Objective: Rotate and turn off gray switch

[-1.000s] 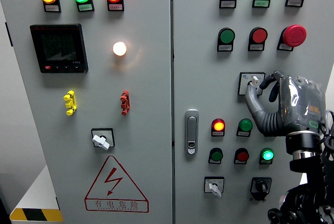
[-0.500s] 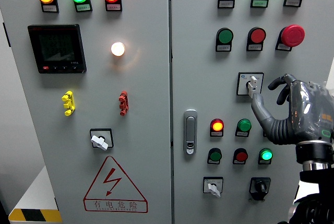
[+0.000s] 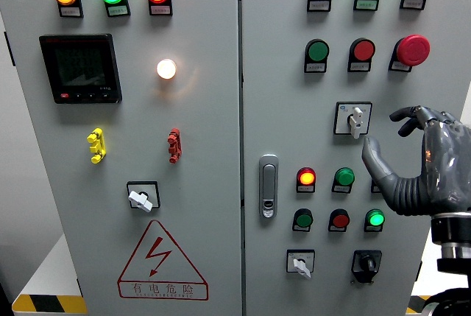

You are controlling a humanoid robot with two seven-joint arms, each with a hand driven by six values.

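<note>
Presently on view, a grey electrical control cabinet (image 3: 206, 257) with two door panels. Right panel, middle height: gray switch (image 3: 355, 119), a rotary selector in a square black-edged plate, its pale handle standing upright. Right hand (image 3: 423, 165), grey, its arm entering from the lower right edge, sits just beside and below the switch without touching it; its fingers (image 3: 406, 115) are apart and loosely curved, holding nothing, with the thumb pointing up toward the switch plate. Left hand does not show. Above the switch: a row of red, green and red round buttons, the green one lit, then a second row with a green button, a red button and a red mushroom-head stop button (image 3: 412, 50). Below the switch: a lit red lamp (image 3: 307, 177), further green and red buttons, a lit green lamp (image 3: 375, 219), a small pale selector (image 3: 301, 263) and a black knob (image 3: 366, 263). Door handle (image 3: 269, 185), chrome, at the left edge of the right panel. Left panel: three lit lamps along the top, a dark digital meter (image 3: 80, 68), a glowing white lamp (image 3: 166, 68), a yellow clip (image 3: 96, 145), a red clip (image 3: 174, 145), another pale selector (image 3: 142, 198) and a red triangular high-voltage warning label (image 3: 163, 263).
</note>
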